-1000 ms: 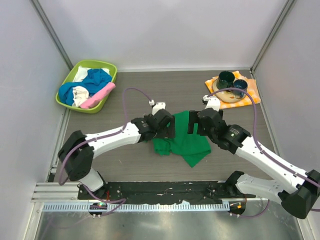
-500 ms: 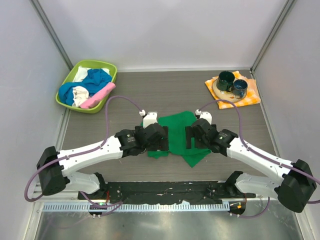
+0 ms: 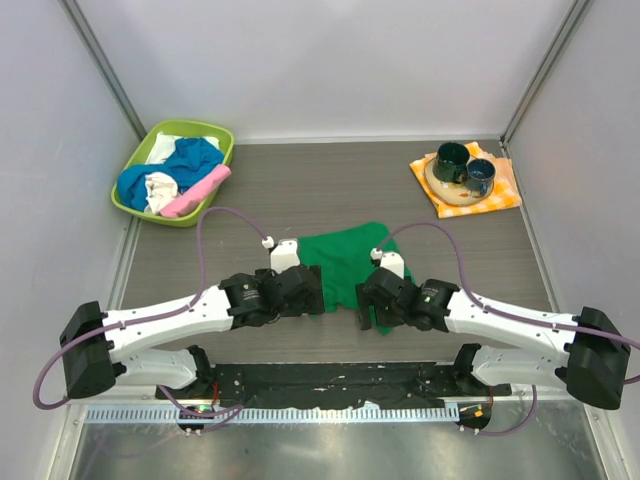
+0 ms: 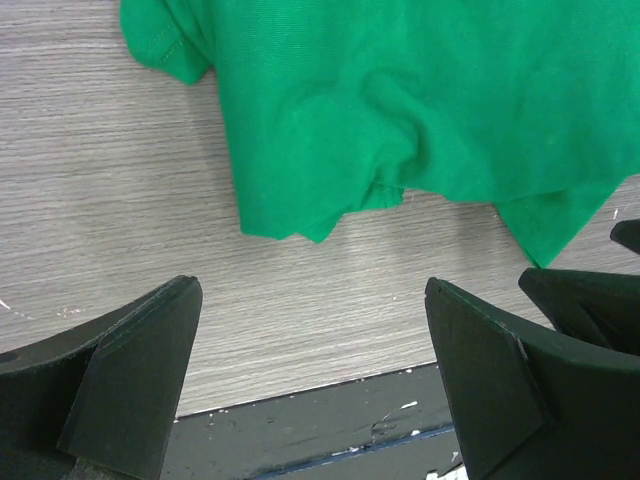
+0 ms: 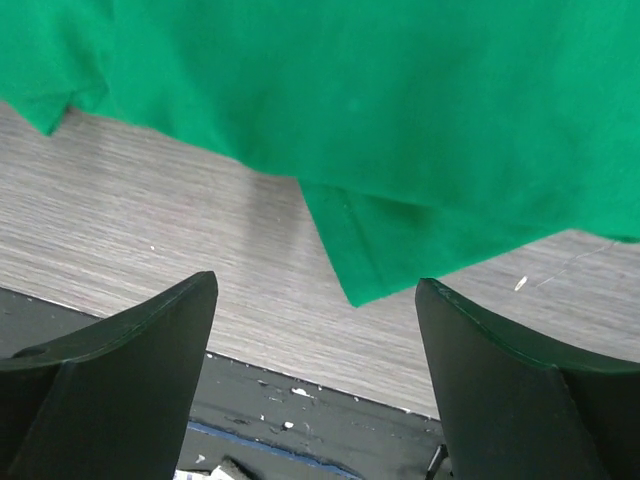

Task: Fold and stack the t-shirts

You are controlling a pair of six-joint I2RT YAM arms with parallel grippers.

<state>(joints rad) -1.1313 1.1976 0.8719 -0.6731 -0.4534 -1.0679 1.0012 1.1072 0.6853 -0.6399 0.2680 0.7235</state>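
Observation:
A crumpled green t-shirt (image 3: 345,262) lies in a heap in the middle of the table. Both grippers hang low at its near edge. My left gripper (image 3: 312,292) is open over bare wood, and the left wrist view shows the green t-shirt (image 4: 420,100) just beyond my left gripper (image 4: 310,330). My right gripper (image 3: 368,300) is open too; in its wrist view a pointed corner of the green t-shirt (image 5: 400,130) reaches down toward my right gripper (image 5: 315,310), with nothing between the fingers. Blue (image 3: 190,160), white (image 3: 160,188) and pink (image 3: 197,191) t-shirts lie bundled at the back left.
A lime-green basket (image 3: 170,216) holds the bundled shirts. At the back right an orange-and-white checkered cloth (image 3: 500,195) carries a plate with two dark mugs (image 3: 452,158). The table's black near edge (image 4: 330,420) runs just below both grippers.
Both arms have drawn back toward the table's near edge, from over the middle of the green t-shirt to its near hem. Both grippers stay open and empty.

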